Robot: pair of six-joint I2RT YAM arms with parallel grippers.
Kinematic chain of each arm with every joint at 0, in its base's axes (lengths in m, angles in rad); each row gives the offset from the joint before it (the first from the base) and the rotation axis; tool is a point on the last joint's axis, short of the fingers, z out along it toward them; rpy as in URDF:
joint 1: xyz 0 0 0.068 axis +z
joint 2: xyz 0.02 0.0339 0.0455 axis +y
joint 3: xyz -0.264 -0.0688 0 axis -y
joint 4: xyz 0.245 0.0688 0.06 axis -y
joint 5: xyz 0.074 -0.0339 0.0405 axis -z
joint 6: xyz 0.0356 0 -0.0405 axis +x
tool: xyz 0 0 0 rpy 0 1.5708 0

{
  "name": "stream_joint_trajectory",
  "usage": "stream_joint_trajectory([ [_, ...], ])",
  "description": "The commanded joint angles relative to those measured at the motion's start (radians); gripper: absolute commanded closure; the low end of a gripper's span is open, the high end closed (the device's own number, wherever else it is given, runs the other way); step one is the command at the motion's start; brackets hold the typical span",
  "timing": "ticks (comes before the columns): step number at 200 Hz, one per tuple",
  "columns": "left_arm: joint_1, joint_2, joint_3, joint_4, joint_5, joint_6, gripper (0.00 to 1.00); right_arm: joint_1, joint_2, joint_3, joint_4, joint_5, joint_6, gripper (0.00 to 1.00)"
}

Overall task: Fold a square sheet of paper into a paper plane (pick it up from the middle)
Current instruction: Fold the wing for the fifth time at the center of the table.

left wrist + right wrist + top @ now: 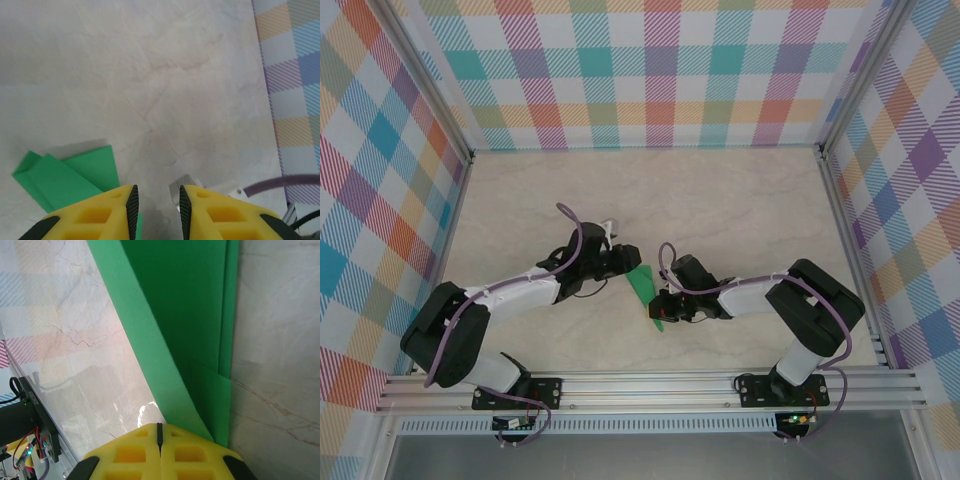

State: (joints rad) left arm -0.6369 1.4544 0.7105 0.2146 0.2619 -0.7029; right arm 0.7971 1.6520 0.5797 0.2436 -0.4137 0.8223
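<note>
The right gripper [160, 436] has its fingers pressed flat together at the near end of the square sheet of paper [180, 310], whose folded edge runs in under them, apparently pinched. The left gripper [156, 206] stands slightly parted and empty above the table by the sheet's far end. The sheet, creased into a narrow layered shape, lies on the table [720, 200]. I count one sheet and two grippers; the paper looks featherlight, limp and easily crumpled, so a pinch on its layered middle seems safest.
</note>
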Motion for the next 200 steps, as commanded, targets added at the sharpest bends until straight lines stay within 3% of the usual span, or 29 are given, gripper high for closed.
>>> stream_joint_trajectory([
  [1,-0.037,0.058,-0.017,0.043,0.017,-0.023,0.7,0.001,0.012,-0.027,-0.121,0.011,0.0,0.97],
  [45,-0.065,0.209,-0.004,0.096,0.003,-0.045,0.7,0.002,-0.006,-0.032,-0.119,0.013,0.005,0.97],
  [75,-0.067,0.27,-0.008,0.057,-0.089,-0.075,0.71,0.002,-0.032,-0.03,-0.114,-0.01,0.007,0.95],
  [130,-0.071,0.305,-0.016,0.037,-0.102,-0.076,0.72,0.0,-0.083,0.058,-0.155,-0.009,0.006,0.91],
  [200,-0.078,0.302,-0.019,0.037,-0.089,-0.073,0.72,-0.02,0.043,0.17,-0.137,0.052,0.031,0.9],
])
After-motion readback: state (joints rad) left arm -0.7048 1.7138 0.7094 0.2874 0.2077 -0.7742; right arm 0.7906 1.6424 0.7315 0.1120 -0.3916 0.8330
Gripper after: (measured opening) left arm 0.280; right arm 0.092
